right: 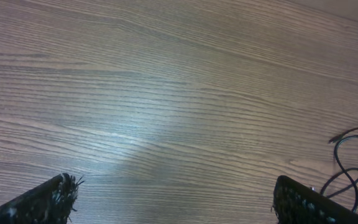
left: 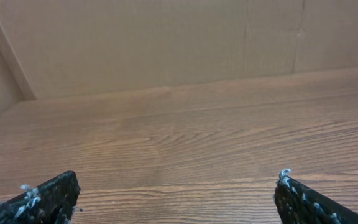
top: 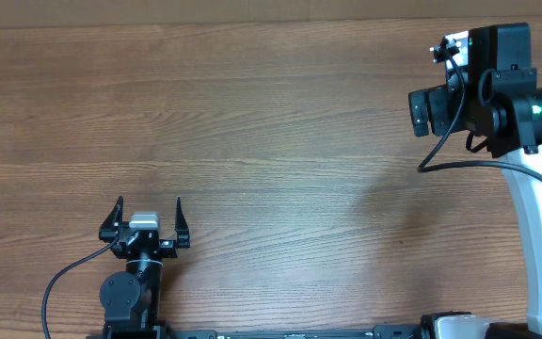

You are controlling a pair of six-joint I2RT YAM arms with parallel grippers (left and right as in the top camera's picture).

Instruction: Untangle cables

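At the lower left of the overhead view, the left tool (top: 149, 205) points up the wooden tabletop (top: 280, 141). Its two black fingers are spread wide apart with nothing between them. Its own wrist camera shows the same: one fingertip (left: 55, 190) is at the bottom left corner and the other at the bottom right, with bare wood grain between. A tan wall panel (left: 135, 43) rises behind the far edge of the tabletop.

At the upper right, the right arm (top: 506, 85) reaches over the wood from its white post. The right tool (right: 174, 183) also stands fully apart and grips nothing, its fingers at the two bottom corners of the right wrist view. The cables (right: 353, 168) lie on the tabletop at the far right edge of that view, just beside the right-hand finger. They are thin black cords in loose loops, with one small plug end pointing left. Whether they touch that finger I cannot tell.
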